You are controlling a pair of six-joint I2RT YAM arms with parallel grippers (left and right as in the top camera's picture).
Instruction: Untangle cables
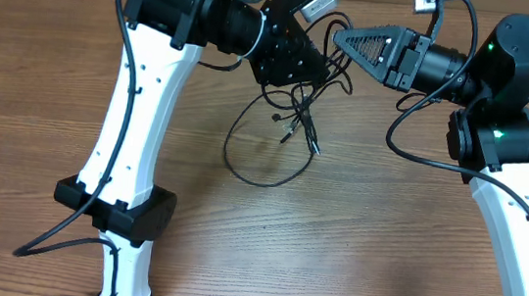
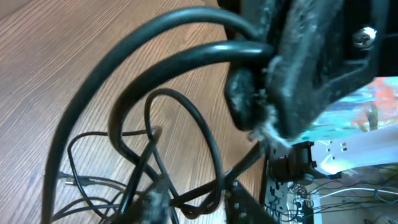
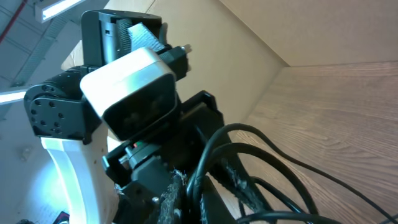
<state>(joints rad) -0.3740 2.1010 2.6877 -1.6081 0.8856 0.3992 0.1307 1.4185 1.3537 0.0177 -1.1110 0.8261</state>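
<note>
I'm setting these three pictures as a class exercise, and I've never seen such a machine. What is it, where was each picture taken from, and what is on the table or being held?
Two robot arms work at a wooden table. One picture looks down from above; the other two come from cameras on each wrist. A tangle of thin black cables lies partly on the table, partly lifted. The left gripper and right gripper meet over it; cable strands run through each gripper's fingers. The right one is shut on them; how firmly the left one grips is unclear.

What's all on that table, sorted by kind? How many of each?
Robot arms: 2, left and right
Hands: 2, left and right
Tangle of thin black cables: 1; separate cords can't be counted
Total: 5
</note>
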